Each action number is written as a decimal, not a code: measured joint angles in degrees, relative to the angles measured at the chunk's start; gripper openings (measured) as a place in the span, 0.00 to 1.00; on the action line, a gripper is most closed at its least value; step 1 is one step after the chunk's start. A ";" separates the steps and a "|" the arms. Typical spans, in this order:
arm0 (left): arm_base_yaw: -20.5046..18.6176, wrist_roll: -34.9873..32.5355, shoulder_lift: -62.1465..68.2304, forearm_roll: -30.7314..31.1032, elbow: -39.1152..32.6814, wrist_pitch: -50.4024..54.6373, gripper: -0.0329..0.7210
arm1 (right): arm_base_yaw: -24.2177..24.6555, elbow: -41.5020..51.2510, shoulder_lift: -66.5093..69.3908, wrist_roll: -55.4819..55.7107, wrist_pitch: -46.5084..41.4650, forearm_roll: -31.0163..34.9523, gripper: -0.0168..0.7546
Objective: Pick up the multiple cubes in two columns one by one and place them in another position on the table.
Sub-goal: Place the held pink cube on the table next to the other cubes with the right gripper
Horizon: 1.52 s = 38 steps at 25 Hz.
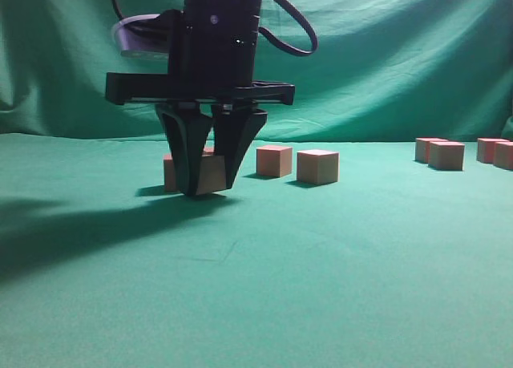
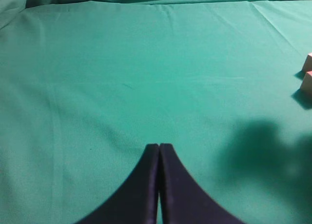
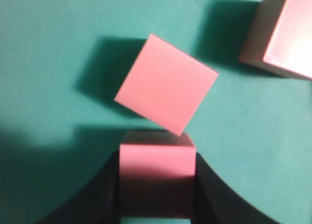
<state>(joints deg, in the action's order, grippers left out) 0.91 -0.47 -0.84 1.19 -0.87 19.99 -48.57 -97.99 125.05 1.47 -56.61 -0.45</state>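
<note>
My right gripper [image 1: 210, 184] reaches across to the left of the exterior view and is shut on a pink cube [image 1: 213, 175] at the green table [image 1: 337, 264]; whether the cube touches the cloth I cannot tell. In the right wrist view the jaws [image 3: 157, 158] press both sides of this cube [image 3: 157, 161]. A second, rotated cube [image 3: 165, 85] lies just beyond, touching or nearly touching it, and a third [image 3: 282, 33] is at the upper right. My left gripper [image 2: 159, 147] is shut and empty above bare cloth; it is out of the exterior view.
Two more cubes [image 1: 274, 160] [image 1: 317, 166] stand right of the gripper. Several cubes [image 1: 446, 155] sit at the far right. Two cubes [image 2: 307, 82] show at the left wrist view's right edge. A green backdrop [image 1: 385, 55] hangs behind.
</note>
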 joint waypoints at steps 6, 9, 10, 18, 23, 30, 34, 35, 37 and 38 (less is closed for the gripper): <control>0.00 0.00 0.00 0.00 0.00 0.00 0.04 | 0.00 0.00 0.41 0.00 -0.38 0.00 0.38; 0.00 0.00 0.00 0.00 0.00 0.00 0.04 | 0.00 -0.14 0.51 0.10 -0.43 0.00 0.38; 0.00 0.00 0.00 0.00 0.00 0.00 0.04 | 0.00 -0.14 0.51 0.10 -0.43 0.00 0.38; 0.00 0.00 0.00 0.00 0.00 0.00 0.04 | 0.00 -0.14 0.51 0.10 -0.43 0.10 0.38; 0.00 0.00 0.00 0.00 0.00 0.00 0.04 | 0.00 -0.14 0.85 -0.50 -0.58 0.10 0.49; 0.00 0.00 0.00 0.00 0.00 0.00 0.04 | 0.00 -1.62 1.11 -0.62 -2.25 0.20 0.77; 0.00 0.00 0.00 0.00 0.00 0.00 0.04 | 0.00 -7.15 1.11 -0.62 -8.54 -0.17 0.81; 0.00 0.00 0.00 0.00 0.00 0.00 0.04 | 0.00 -8.94 1.11 -0.75 -10.77 -0.44 0.81; 0.00 0.00 0.00 0.00 0.00 0.00 0.04 | 0.00 -13.56 1.11 -1.28 -12.77 -0.93 0.81; 0.00 0.00 0.00 0.00 0.00 0.00 0.04 | 0.00 -15.63 1.11 -1.64 -13.02 -1.09 0.81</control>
<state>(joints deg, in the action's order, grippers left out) 0.91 -0.47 -0.84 1.19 -0.87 19.99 -48.57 -113.62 126.15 -0.17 -69.63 -1.54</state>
